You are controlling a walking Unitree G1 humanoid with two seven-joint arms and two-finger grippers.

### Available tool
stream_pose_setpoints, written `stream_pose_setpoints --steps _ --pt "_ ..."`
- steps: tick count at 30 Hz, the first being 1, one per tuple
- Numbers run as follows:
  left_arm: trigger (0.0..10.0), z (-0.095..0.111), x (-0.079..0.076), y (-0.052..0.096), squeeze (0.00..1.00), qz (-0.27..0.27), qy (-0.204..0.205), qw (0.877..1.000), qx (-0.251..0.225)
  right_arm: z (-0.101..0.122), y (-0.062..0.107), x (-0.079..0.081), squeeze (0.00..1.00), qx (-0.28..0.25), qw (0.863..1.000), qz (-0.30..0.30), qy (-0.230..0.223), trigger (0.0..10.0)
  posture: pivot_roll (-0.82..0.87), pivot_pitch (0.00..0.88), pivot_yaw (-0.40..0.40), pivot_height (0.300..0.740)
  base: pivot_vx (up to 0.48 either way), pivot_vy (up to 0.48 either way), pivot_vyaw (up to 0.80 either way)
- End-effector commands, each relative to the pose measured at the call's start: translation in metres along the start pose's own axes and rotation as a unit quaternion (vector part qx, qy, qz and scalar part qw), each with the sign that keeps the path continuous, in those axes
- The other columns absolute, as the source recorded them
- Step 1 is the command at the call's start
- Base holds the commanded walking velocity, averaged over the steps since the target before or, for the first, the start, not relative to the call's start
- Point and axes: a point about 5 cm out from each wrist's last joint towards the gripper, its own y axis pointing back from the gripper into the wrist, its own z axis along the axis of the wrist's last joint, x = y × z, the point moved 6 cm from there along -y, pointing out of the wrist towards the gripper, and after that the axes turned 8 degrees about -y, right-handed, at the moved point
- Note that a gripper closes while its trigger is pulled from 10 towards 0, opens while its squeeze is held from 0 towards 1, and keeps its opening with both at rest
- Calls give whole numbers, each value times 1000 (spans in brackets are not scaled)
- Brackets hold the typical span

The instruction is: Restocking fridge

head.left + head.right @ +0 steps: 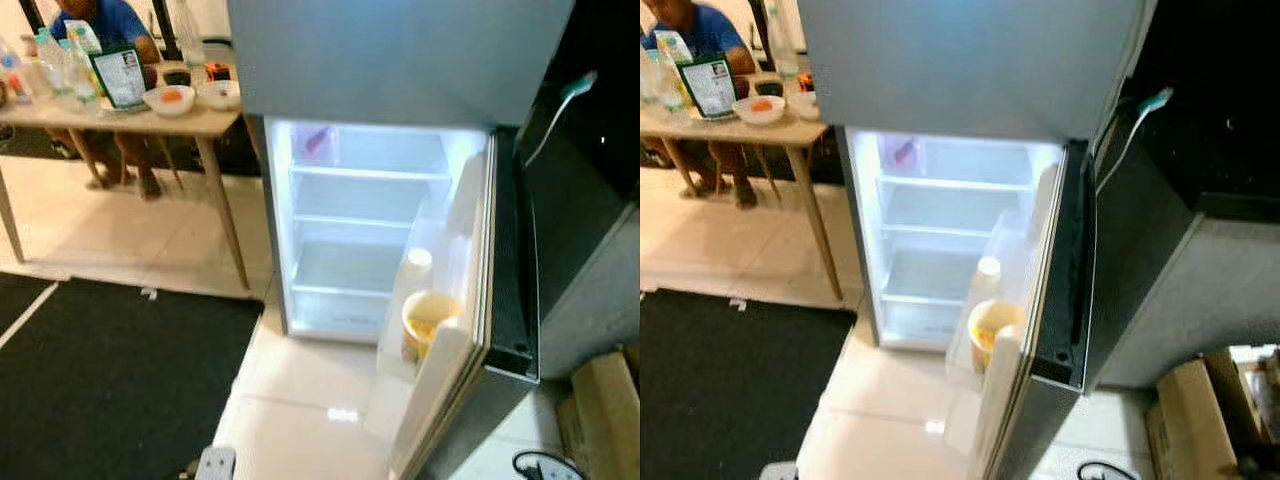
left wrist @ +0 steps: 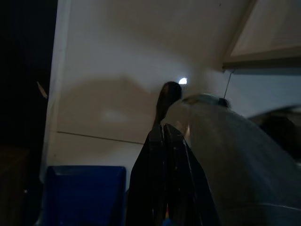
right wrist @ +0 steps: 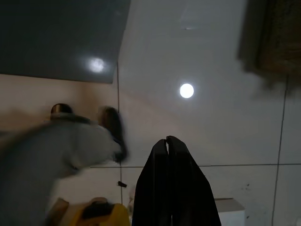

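— Where is the fridge [image 1: 375, 235]?

— Right ahead, a bit to the right. Its door [image 1: 450, 330] hangs open, and its shelves look bare and bright. A yellow cup [image 1: 428, 322] sits in the door.

— What about the hands?

— Both hang low over the floor [image 3: 211, 61]. The left gripper [image 2: 164, 141] is pressed together. So is the right gripper [image 3: 168, 155]. Both hold nothing.

— Which is nearer?

— I think the right one.

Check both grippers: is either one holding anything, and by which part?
Nothing is held. The left gripper and the right gripper both hang with fingers shut together on nothing.
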Motion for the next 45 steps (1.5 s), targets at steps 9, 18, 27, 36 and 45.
stream_pose_setpoints --steps 9,18,27,36,45 --pt "10000 -10 -2 1 0 -2 3 1000 13 27 1 -19 0 -47 995 -60 -63 10000 -53 19 -20 740 0 0 400" --pt "10000 -11 -1 1 0 -2 6 1000 14 80 1 21 0 -125 978 78 -145 10000 -58 27 -18 740 0 0 0" --pt "10000 -11 -2 1 0 -3 6 1000 14 156 17 93 0 -203 939 240 -137 10000 -58 31 -18 740 0 0 0" --pt "10000 -11 -2 1 0 -3 6 1000 14 190 62 203 0 -205 857 470 -50 10000 -59 34 -15 740 0 0 0" --pt "10000 -10 -3 1 0 -3 6 1000 13 249 207 318 0 -273 635 719 -70 10000 -49 25 -24 740 0 0 0"
